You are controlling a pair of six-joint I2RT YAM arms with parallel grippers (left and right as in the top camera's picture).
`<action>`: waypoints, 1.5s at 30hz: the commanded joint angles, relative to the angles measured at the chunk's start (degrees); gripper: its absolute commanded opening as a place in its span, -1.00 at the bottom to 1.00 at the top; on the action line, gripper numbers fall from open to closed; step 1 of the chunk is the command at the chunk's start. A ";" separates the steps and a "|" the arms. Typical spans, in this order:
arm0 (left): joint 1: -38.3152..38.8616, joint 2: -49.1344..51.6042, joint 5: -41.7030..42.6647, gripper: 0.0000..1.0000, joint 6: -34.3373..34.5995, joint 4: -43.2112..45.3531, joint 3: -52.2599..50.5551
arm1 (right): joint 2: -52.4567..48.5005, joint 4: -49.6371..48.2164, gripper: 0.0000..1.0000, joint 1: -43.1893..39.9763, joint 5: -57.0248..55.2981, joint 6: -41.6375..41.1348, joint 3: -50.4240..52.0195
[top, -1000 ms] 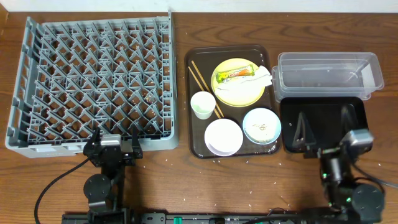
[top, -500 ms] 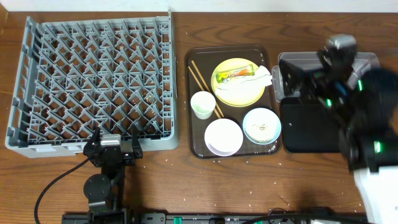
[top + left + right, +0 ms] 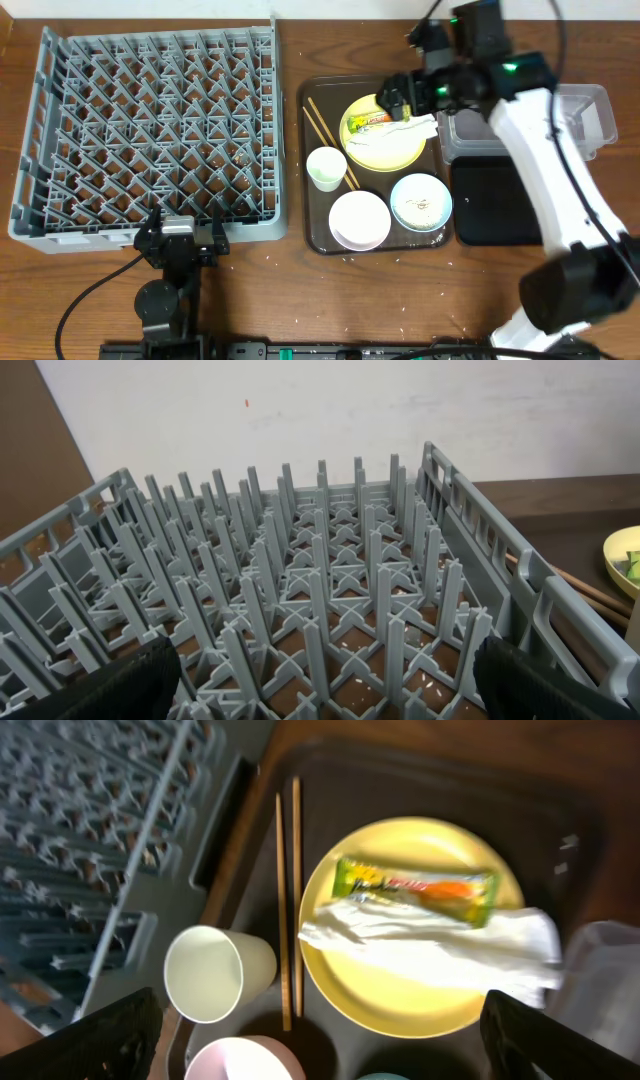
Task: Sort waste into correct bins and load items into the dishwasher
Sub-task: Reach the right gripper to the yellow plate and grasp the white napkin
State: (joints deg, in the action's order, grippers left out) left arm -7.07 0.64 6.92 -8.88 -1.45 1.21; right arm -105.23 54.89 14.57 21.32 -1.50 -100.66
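Note:
My right gripper is open and empty, and hovers over the far side of the yellow plate. The orange-and-green wrapper and the white napkin lie on that plate. In the right wrist view the wrapper and napkin lie ahead of my open fingers. Two chopsticks, a small white cup, a white bowl and a light blue bowl with whitish scraps share the brown tray. My left gripper is open at the front edge of the grey dish rack.
A clear tub stands at the far right, partly behind my right arm. A black tray lies in front of it. Rice grains are scattered on the wooden table at the front. A wall stands behind the rack.
My right arm has swung from the front right of the table, up over the black tray and tub, to above the yellow plate. The left arm has not moved.

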 commanded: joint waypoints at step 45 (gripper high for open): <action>-0.24 -0.31 0.57 0.89 -0.31 -1.90 -0.98 | -27.89 -7.32 -0.25 7.63 -28.13 -58.88 -1.66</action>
State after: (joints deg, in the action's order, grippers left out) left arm -7.07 0.64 6.92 -8.88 -1.48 1.21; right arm -130.67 47.70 21.91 -6.72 -59.55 -101.69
